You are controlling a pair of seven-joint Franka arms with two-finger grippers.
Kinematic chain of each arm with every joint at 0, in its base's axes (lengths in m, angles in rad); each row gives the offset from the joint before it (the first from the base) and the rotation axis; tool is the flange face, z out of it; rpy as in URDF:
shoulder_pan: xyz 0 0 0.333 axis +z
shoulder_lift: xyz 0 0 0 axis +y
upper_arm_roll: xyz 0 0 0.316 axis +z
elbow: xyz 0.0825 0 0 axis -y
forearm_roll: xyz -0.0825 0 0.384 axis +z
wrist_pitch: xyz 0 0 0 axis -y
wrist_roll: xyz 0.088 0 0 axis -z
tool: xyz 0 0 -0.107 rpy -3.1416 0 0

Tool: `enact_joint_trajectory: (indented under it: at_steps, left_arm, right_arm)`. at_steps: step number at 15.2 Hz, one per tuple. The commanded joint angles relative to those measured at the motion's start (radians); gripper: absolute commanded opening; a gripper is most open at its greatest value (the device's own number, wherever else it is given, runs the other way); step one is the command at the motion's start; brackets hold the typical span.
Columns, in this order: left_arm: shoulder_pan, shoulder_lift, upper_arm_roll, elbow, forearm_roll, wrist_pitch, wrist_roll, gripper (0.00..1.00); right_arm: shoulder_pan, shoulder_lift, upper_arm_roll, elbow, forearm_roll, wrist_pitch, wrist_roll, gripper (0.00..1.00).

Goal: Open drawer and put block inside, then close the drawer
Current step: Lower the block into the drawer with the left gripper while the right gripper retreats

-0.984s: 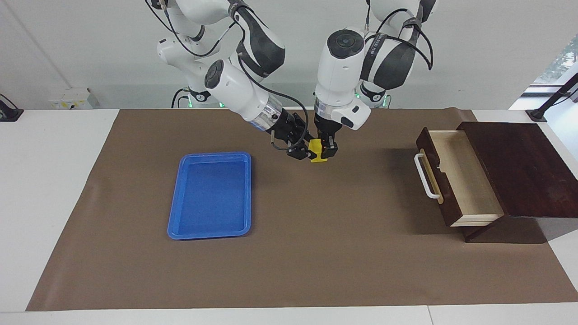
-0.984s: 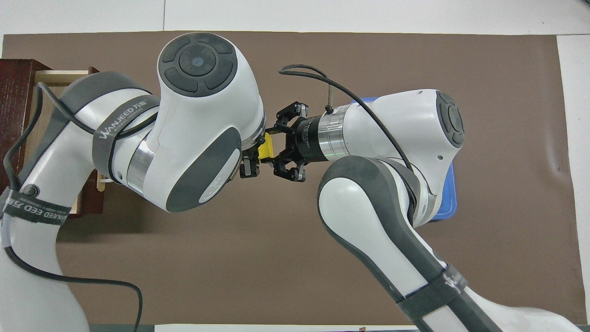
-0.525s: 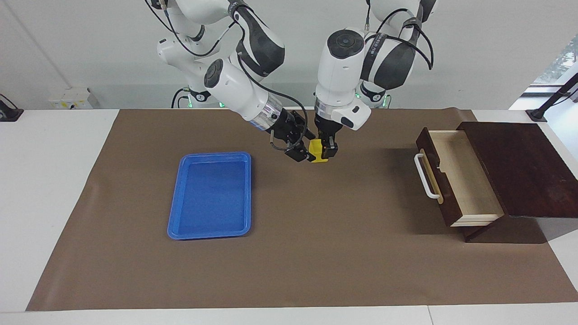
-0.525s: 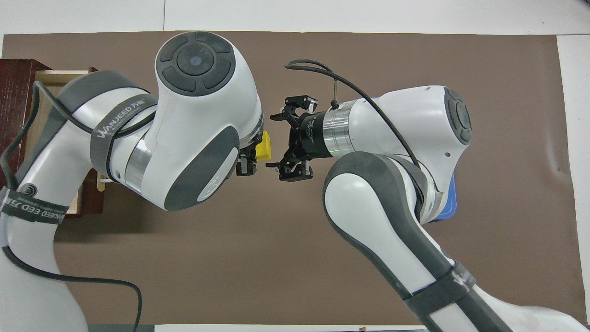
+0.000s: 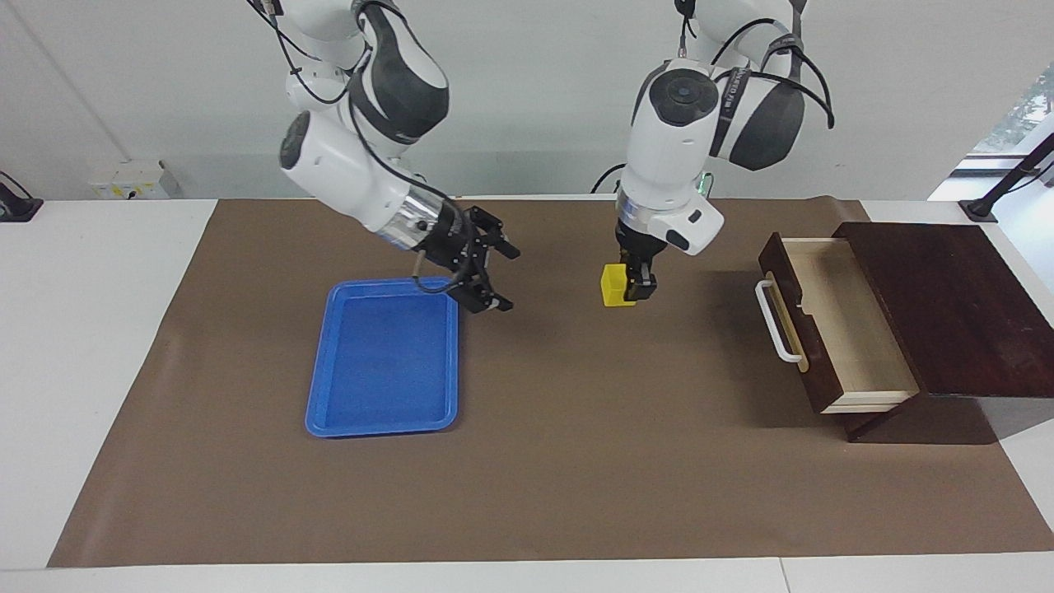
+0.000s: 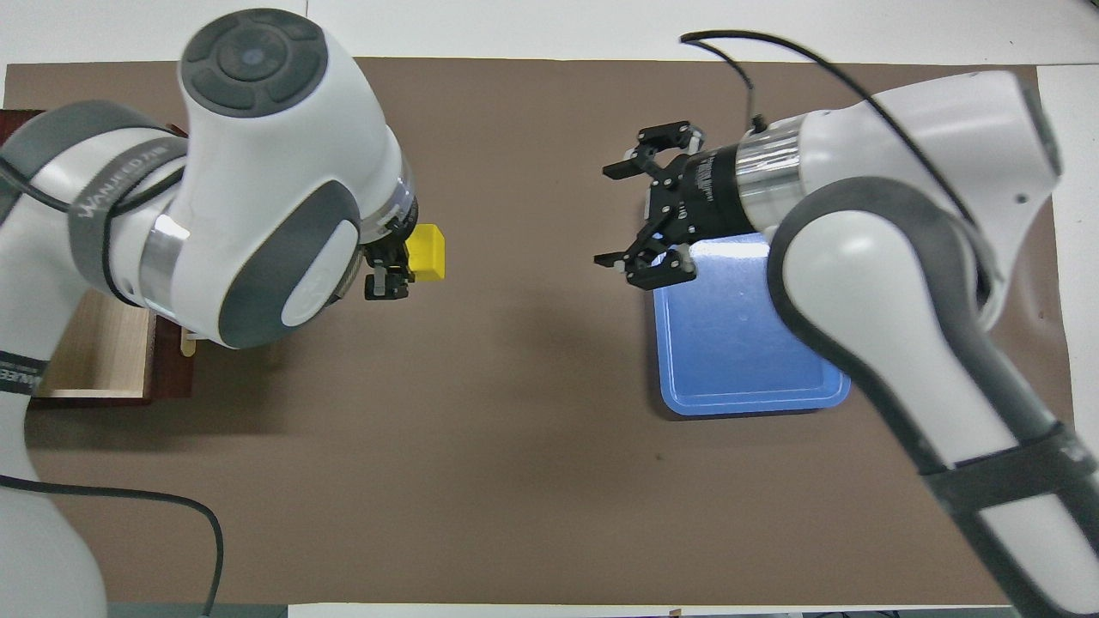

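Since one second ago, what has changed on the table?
The right gripper let go of the block and drew back over the blue tray, open. The left gripper, shut on the block, carried it toward the drawer. Drawer stays open; tray unmoved.

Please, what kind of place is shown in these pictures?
Probably a robotics lab: two white robot arms work at a white table under a brown mat, with only a flat blue plastic tray, a dark brown wooden drawer and a small yellow block.
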Motion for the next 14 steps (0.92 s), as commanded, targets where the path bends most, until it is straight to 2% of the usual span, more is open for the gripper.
enact_joint_trajectory:
  at_steps: [1,6,12,14]
  left_arm:
    - [0.091,-0.030,-0.006,-0.028,0.045,-0.012,0.157,0.00]
    - [0.280,-0.057,-0.006,-0.046,0.047,0.006,0.439,0.00]
    - [0.410,-0.139,-0.008,-0.254,0.047,0.227,0.584,0.00]
    - [0.458,-0.145,-0.010,-0.273,0.038,0.255,0.589,0.00]
  right_arm:
    - [-0.088,-0.008,0.011,0.049,-0.067,-0.086,-0.170,1.00]
    - [-0.172,-0.059,0.011,0.052,-0.225,-0.213,-0.605,1.00]
    - [-0.198,-0.146,0.013,0.053,-0.478,-0.370,-1.181,1.00]
    - [-0.198,-0.180,0.014,0.053,-0.562,-0.396,-1.363,1.00]
